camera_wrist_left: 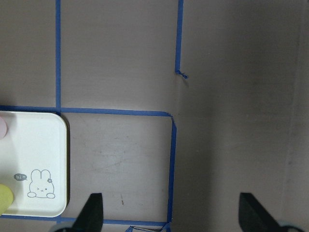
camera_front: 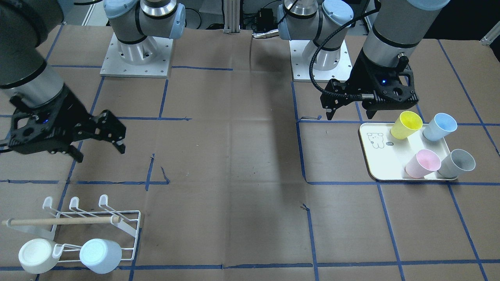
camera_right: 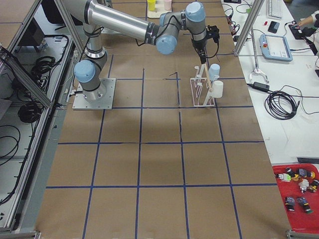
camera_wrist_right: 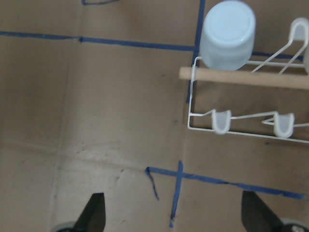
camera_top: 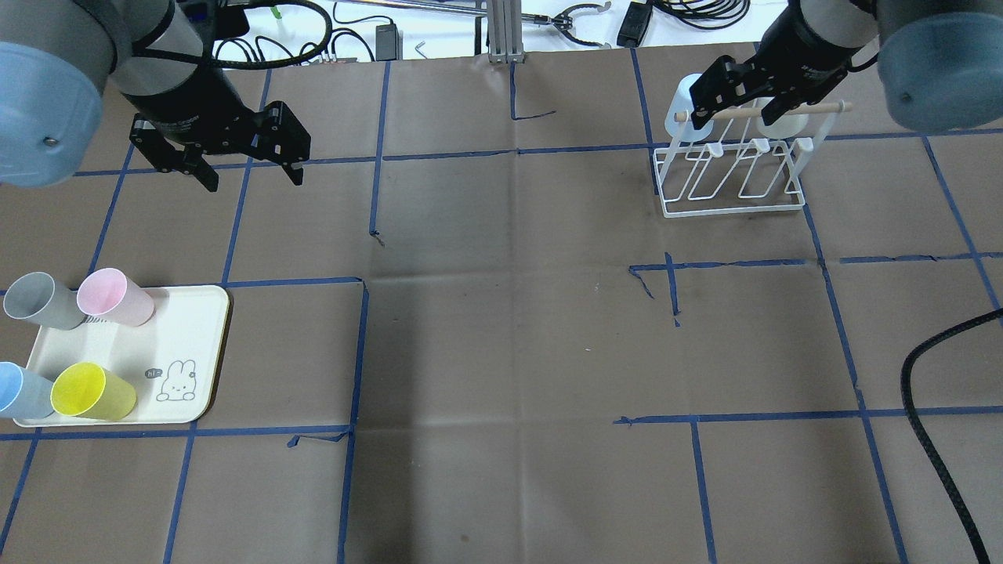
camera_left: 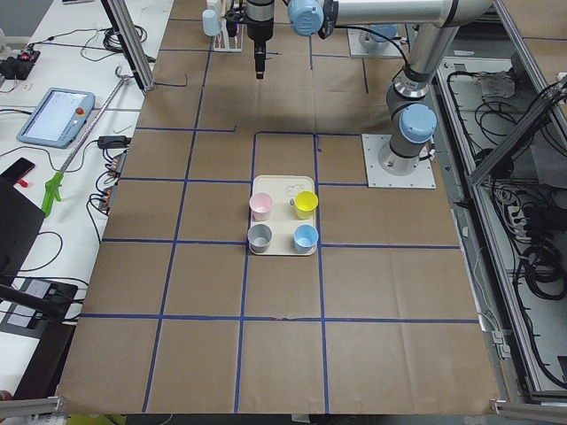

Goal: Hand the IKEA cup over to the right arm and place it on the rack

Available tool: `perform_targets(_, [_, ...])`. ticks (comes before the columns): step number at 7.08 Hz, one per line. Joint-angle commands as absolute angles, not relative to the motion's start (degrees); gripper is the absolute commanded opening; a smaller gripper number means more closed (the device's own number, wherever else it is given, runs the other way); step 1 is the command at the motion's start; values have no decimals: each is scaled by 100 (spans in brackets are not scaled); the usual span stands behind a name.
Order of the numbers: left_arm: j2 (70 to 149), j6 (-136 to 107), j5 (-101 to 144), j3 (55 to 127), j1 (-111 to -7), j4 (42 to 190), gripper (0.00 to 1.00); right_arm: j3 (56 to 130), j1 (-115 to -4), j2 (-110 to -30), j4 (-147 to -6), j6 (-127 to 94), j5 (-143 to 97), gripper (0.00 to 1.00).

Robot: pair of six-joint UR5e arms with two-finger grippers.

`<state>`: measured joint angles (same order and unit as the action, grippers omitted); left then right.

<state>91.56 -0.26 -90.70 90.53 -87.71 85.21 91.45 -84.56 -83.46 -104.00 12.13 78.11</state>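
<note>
Four cups stand on a cream tray [camera_front: 381, 164]: yellow [camera_front: 406, 125], blue [camera_front: 439, 127], pink [camera_front: 422, 164] and grey [camera_front: 456, 163]. My left gripper [camera_front: 349, 116] is open and empty, hovering beside the tray's far edge, near the yellow cup; it also shows in the overhead view [camera_top: 251, 176]. The white wire rack [camera_front: 97, 218] with a wooden dowel [camera_front: 58, 221] holds an upturned white cup [camera_front: 37, 255] and a light blue cup [camera_front: 100, 255]. My right gripper [camera_front: 100, 153] is open and empty above the rack [camera_top: 733, 184]; its wrist view shows the rack [camera_wrist_right: 241, 123] and the light blue cup [camera_wrist_right: 227, 34].
Brown paper with blue tape lines covers the table [camera_top: 509, 313]. A black cable [camera_top: 932, 439] hangs at the overhead view's right edge. The tray's corner [camera_wrist_left: 34, 159] with a bunny print shows in the left wrist view.
</note>
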Motion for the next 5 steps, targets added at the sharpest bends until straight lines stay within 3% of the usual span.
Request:
perform_targets(1, [9158,-26,-9070,9053,-8771,8525,100,9219,-8971,-8735,-9357,503,8058,100])
perform_targets(5, [9150,-26,-9070,9061,-8771,8482,100,9930,-9360,-9746,-9175,-475,8701,100])
